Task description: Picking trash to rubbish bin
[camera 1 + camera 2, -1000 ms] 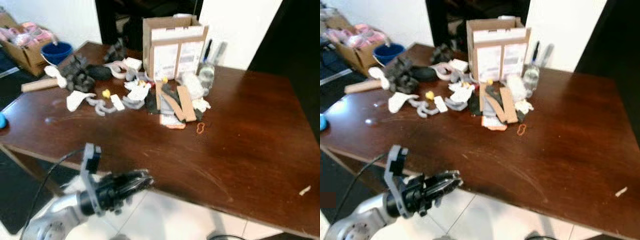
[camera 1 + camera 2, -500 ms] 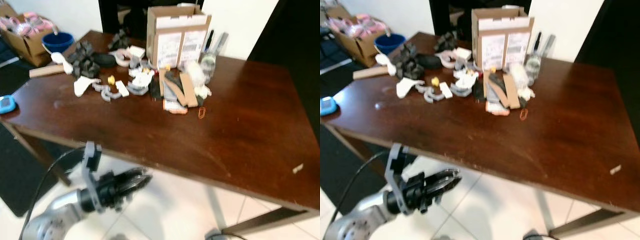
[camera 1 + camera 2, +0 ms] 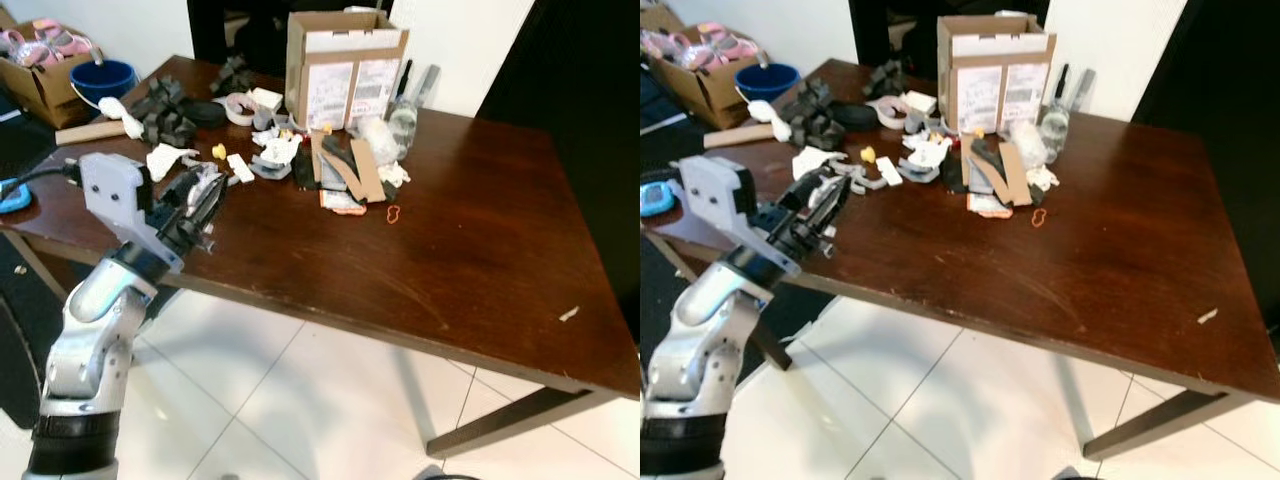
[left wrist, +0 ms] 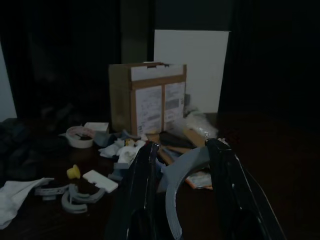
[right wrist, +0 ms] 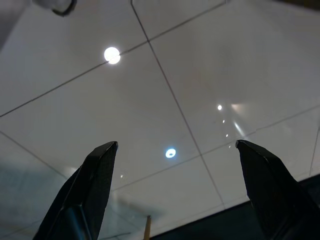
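Your left pincer (image 3: 203, 197) is hovering over the desk (image 3: 480, 250) near its front-left corner, and its two black fingers (image 4: 142, 190) are gripping a curved grey scrap (image 4: 182, 175) between them. It is pointing toward the trash pile (image 3: 300, 165), which is lying along the desk's far edge, left of the middle.

In that pile you are looking at grey curved pieces (image 3: 875, 180), white crumpled paper (image 3: 165, 160), a small yellow bit (image 3: 219, 152), brown cardboard strips (image 3: 355, 172) and an orange rubber band (image 3: 393, 213). A tape roll (image 3: 238, 107) and dark foam blocks (image 3: 160, 115) are sitting toward the far-left corner.

A carton (image 3: 340, 70) is standing upright at the far edge behind the pile. It is carrying two white printed labels, but the print is too small to read. A clear bottle (image 3: 405, 120) is standing just beside it. A small white scrap (image 3: 568, 314) is lying alone near the front-right corner.

On the floor past the far-left corner, a blue bucket (image 3: 103, 78) is sitting beside a cardboard box (image 3: 40, 80) of pink items.

Your right pincer (image 5: 175, 190) is hanging over the white tile floor (image 5: 165, 100), fingers spread wide and holding nothing.
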{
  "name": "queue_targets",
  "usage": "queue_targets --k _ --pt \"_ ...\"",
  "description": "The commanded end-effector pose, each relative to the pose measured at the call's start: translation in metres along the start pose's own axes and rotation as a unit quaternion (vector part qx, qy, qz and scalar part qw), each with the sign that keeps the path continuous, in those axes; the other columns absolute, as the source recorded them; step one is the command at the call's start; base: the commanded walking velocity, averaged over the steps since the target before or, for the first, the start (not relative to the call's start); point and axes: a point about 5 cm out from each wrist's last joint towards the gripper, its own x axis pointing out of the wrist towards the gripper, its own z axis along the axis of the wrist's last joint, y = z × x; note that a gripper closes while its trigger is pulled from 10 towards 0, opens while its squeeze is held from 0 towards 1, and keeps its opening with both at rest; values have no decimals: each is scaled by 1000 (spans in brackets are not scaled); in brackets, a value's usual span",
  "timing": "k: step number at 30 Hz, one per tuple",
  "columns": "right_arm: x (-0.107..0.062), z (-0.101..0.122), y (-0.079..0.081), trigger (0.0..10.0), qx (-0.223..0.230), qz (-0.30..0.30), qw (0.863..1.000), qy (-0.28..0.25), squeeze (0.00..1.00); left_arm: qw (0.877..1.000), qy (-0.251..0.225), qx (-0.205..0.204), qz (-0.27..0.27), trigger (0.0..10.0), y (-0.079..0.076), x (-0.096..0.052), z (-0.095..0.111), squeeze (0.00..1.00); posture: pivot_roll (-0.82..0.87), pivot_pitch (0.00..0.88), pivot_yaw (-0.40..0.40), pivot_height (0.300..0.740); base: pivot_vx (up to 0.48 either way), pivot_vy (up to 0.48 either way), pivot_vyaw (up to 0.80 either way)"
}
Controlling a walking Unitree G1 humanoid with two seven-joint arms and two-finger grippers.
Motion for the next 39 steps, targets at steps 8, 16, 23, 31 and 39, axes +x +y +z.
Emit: queue_targets --k 8,16,23,31,39 --pt "0 -16 1 10000 -1 0 1000 18 0 998 -60 1 1 10000 -8 10 19 0 258 129 -75 740 0 0 0" --pt "0 -16 3 10000 -1 1 1000 17 0 972 -145 -174 -55 10000 -22 6 35 0 256 132 -75 740 0 0 0" --pt "0 -15 1 10000 -1 2 1000 16 0 877 -261 -339 -218 10000 -42 -22 64 0 248 132 -76 740 0 0 0" --pt "0 -14 1 10000 -3 1 1000 15 0 824 -309 -365 -304 10000 -50 -40 77 0 247 124 -76 740 0 0 0" --pt "0 -11 1 10000 -8 0 1000 11 0 816 -285 -382 -329 10000 -53 -43 76 0 249 113 -80 740 0 0 0"
